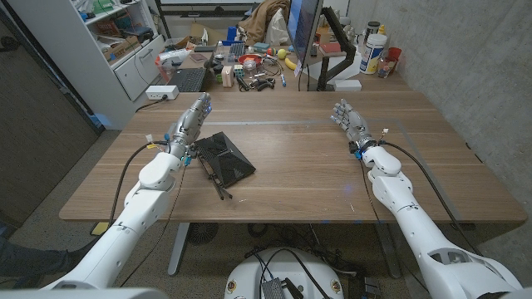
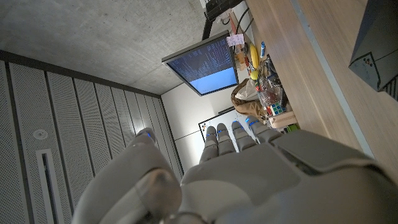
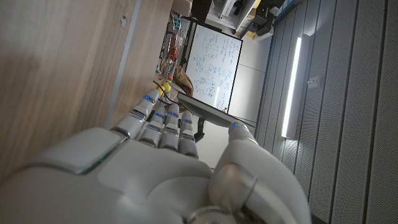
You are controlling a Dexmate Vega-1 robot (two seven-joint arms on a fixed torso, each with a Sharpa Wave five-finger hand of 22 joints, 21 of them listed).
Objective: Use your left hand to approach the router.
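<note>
From the head view, the left hand (image 1: 189, 121) reaches out over the table (image 1: 316, 166) on the left side, fingers straight and close together, holding nothing. The router (image 1: 224, 156), a flat black box with thin antennas trailing toward the near edge, lies just right of that wrist and forearm, a little nearer than the fingertips; whether the arm touches it I cannot tell. The right hand (image 1: 348, 118) is extended on the right side, well apart from the router, fingers loosely spread and empty.

In the left wrist view, the left hand (image 2: 249, 168) shows its palm side, fingers (image 2: 231, 134) straight and side by side, gripping nothing. A dark corner of the router (image 2: 378, 53) sits on the wood beside it. A lit monitor (image 2: 205, 62) stands beyond.

In the right wrist view, the right hand (image 3: 155, 168) is seen from behind, fingers (image 3: 163, 118) stretched out together beside the tabletop, thumb apart, empty.
</note>
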